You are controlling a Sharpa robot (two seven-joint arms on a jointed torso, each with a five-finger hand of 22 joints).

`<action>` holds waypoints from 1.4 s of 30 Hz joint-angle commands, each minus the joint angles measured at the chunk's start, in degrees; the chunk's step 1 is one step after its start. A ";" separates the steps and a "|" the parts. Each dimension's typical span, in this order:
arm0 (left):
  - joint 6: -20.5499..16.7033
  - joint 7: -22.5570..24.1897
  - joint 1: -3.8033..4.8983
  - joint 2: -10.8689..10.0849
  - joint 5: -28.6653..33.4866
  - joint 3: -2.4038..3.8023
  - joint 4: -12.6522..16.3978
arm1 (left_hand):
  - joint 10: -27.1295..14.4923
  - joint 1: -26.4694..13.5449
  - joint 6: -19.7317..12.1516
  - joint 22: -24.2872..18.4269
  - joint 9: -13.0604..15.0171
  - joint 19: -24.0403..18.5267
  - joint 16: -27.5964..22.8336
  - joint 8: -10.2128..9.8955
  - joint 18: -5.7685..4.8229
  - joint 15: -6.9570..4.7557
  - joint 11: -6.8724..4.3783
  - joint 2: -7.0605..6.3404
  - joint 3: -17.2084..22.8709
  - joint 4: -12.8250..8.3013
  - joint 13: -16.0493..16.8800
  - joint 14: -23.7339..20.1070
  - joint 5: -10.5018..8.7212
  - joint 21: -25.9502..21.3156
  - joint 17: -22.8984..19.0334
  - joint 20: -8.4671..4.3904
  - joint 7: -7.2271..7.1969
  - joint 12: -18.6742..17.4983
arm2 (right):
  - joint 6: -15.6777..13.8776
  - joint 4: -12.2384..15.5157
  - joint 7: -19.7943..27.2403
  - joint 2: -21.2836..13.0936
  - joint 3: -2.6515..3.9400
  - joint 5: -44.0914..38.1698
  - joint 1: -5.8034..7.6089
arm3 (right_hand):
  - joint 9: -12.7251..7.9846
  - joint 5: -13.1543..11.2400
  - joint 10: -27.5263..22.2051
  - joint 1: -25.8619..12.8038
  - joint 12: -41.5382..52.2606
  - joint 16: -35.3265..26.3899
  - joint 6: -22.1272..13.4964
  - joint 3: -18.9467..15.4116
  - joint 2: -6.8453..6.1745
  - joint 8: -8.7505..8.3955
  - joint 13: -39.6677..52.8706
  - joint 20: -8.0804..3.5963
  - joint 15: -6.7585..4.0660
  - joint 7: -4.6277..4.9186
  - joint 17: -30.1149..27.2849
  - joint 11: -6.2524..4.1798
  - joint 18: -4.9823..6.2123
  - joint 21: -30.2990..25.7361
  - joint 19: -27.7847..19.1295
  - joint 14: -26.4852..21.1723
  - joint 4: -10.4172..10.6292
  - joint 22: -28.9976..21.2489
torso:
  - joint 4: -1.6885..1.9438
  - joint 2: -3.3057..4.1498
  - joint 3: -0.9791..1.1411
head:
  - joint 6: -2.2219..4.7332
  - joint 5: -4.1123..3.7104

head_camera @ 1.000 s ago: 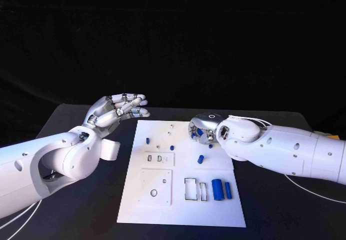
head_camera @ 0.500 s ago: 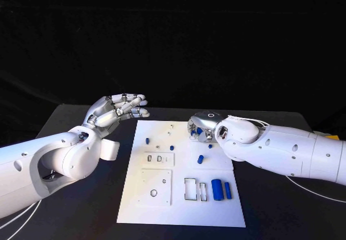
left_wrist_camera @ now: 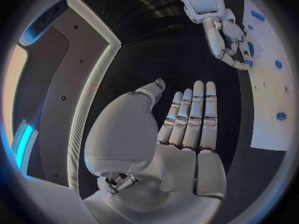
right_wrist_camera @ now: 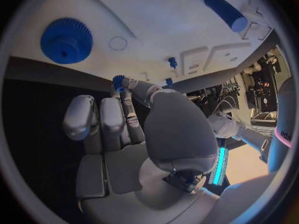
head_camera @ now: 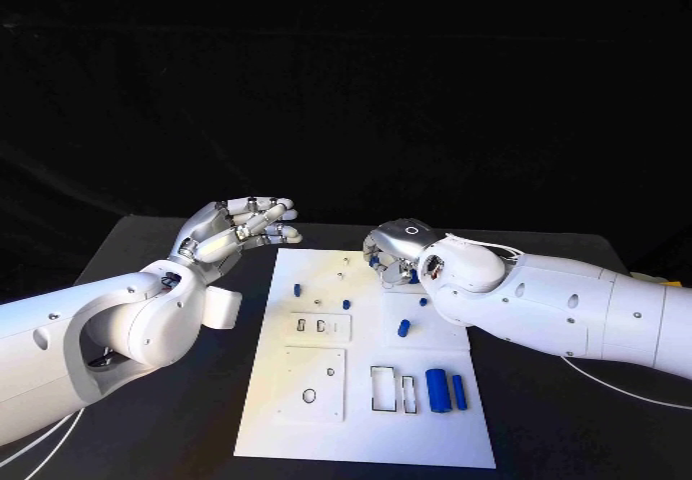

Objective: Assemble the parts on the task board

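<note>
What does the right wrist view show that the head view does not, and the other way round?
Right wrist view: a blue toothed gear lying on the board. Head view: the left hand, raised beside the board and holding nothing, and two blue cylinders lying side by side near the board's front edge. Both: the white task board and the right hand above it.

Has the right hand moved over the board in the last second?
Yes. The right hand, pinching a small blue part, shifted toward the task board's far edge.
</note>
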 commanded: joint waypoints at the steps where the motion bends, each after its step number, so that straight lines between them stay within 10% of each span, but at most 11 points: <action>1: 1.04 0.33 0.15 0.13 0.23 0.05 0.10 | -0.22 -0.21 -0.50 -0.05 0.07 -0.41 -0.07 -0.32 0.65 0.01 -0.04 0.34 -0.04 0.39 0.06 -0.56 0.19 -0.31 0.05 0.16 2.78 -0.28 | -1.72 -1.11 -0.51 0.84 0.02 -0.97 0.06 | 0.07 0.42 0.78 0.34 0.41 0.30 -0.11 0.17 -0.19 0.10 0.06 -0.06 -0.26 0.27 0.10 -0.44 -0.80 0.25 0.33 0.12 -0.09 0.07 | 0.04 0.13 -0.05 | 0.28 0.29; 17: 1.03 0.30 0.83 0.31 0.23 0.05 0.39 | -0.22 -0.21 -0.50 -0.05 0.07 -0.41 -0.07 -0.32 0.65 0.01 -0.04 0.34 -0.04 0.39 0.06 -0.56 0.19 -0.31 0.05 0.16 2.78 -0.28 | -2.52 -3.76 0.26 4.79 0.07 -0.01 -0.08 | 0.18 0.54 0.46 0.25 0.31 0.49 -0.36 0.40 -0.21 0.02 -0.08 -0.02 -0.19 0.35 0.23 -0.35 -0.81 0.32 0.33 0.15 -0.11 0.16 | 0.94 1.31 -0.47 | 0.78 -0.09; 42: 1.15 0.06 1.12 0.35 0.23 0.05 -0.20 | -0.25 -0.18 -0.53 -0.09 0.10 -0.40 0.00 -0.35 0.67 0.02 -0.04 0.44 -0.10 0.45 0.07 -0.63 0.19 -0.33 0.14 0.19 2.78 -0.30 | -4.59 -3.13 -0.69 5.08 0.65 -0.39 -0.04 | 0.31 0.76 0.39 0.30 0.35 0.70 -0.58 0.72 -0.13 -0.05 -0.18 0.03 -0.14 0.45 0.37 -0.29 -0.83 0.46 0.37 0.19 -0.21 0.35 | 1.42 2.02 -0.54 | 0.54 0.13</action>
